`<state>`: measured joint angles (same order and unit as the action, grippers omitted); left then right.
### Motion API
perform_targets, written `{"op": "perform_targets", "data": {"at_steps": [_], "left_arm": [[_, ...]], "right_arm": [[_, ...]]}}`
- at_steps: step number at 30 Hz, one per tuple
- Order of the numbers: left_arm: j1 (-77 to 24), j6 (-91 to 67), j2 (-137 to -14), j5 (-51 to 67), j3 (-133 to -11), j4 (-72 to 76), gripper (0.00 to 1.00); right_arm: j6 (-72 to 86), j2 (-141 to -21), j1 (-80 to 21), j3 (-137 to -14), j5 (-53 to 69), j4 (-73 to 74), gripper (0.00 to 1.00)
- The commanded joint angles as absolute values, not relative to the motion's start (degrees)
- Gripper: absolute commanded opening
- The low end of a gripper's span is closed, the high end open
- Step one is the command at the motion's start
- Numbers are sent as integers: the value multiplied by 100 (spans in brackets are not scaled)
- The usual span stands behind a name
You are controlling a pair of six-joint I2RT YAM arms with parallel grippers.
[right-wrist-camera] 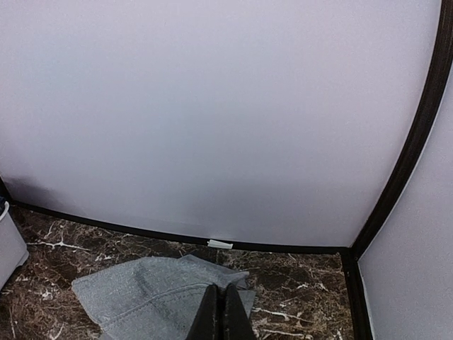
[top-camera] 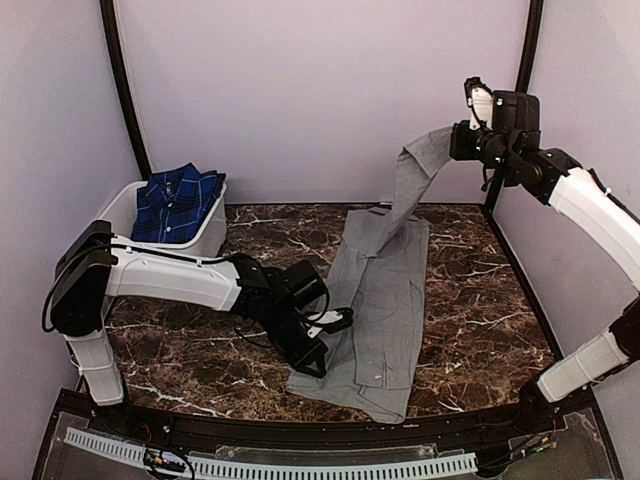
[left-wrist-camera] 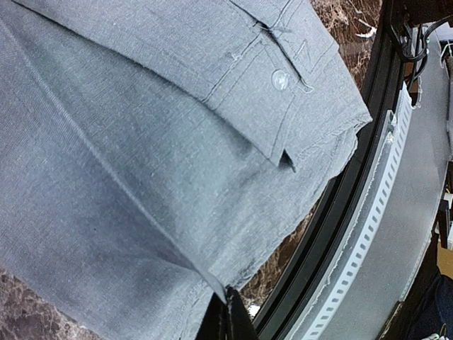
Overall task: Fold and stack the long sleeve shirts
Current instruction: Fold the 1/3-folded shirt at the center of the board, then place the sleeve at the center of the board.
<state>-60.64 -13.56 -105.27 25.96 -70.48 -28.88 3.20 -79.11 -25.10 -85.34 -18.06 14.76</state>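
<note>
Closest to the overhead lens is the slotted cable strip (top-camera: 300, 462) along the near edge, and just past it, at six o'clock on the marble table (top-camera: 190, 350), is the hem of the grey shirt (top-camera: 385, 300). It lies as a long, narrow panel running from six o'clock up towards twelve.

My left gripper (top-camera: 318, 345) sits low at seven o'clock on the shirt's left edge. In its wrist view the fingers (left-wrist-camera: 228, 315) are pressed fully together with a raised fold of the shirt, in from the hem corner, pinched between them. A buttoned cuff (left-wrist-camera: 279, 78) lies flat on top of the body near that hem, so I judge that one sleeve is already folded in.

My right gripper (top-camera: 458, 140) is raised at two o'clock, clamped tight on the other sleeve (top-camera: 415, 180). The sleeve hangs from it in a taut line down to the shoulder end of the shirt. Its wrist view shows the closed fingers (right-wrist-camera: 223, 315) with grey cloth bunched around them.

The plaid shirt (top-camera: 178, 203) is crumpled in the white tub (top-camera: 212, 238) at ten o'clock, with neither arm on it.

By my reading the job is early. The grey shirt is spread and partly narrowed. The lifted sleeve has yet to be laid across, and the lengthwise folds remain. The plaid shirt is not started and nothing is stacked.
</note>
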Motion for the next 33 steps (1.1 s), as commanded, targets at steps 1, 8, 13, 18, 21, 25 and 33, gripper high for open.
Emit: {"op": "perform_targets", "data": {"at_steps": [1, 8, 13, 18, 21, 25, 33], "left_arm": [[-6139, -1200, -10622, 2844, -7199, -3061, 0], [-6144, -1184, -10587, 2966, -7263, -3000, 26], [-6131, -1292, -10371, 3062, -7326, -2858, 42], [-5879, -1640, -10186, 2952, -7355, -2607, 41], [-5648, -1888, -10047, 2908, -7281, -2351, 40], [-5198, -2368, -9814, 2690, -7108, -2007, 39], [-4811, -2796, -9649, 2126, -6781, -1708, 38]], "right_arm": [[242, -7835, -2493, -8390, -1812, 1362, 0], [140, -7706, -2494, -8063, -1235, 1336, 0], [36, -7626, -2496, -7885, -472, 1373, 0], [37, -7624, -2494, -7722, 789, 1484, 0], [60, -7681, -2528, -7591, 1593, 1552, 0], [220, -7975, -2717, -7435, 2217, 1600, 0], [222, -9121, -3719, -7416, 2255, 1862, 0]]}}
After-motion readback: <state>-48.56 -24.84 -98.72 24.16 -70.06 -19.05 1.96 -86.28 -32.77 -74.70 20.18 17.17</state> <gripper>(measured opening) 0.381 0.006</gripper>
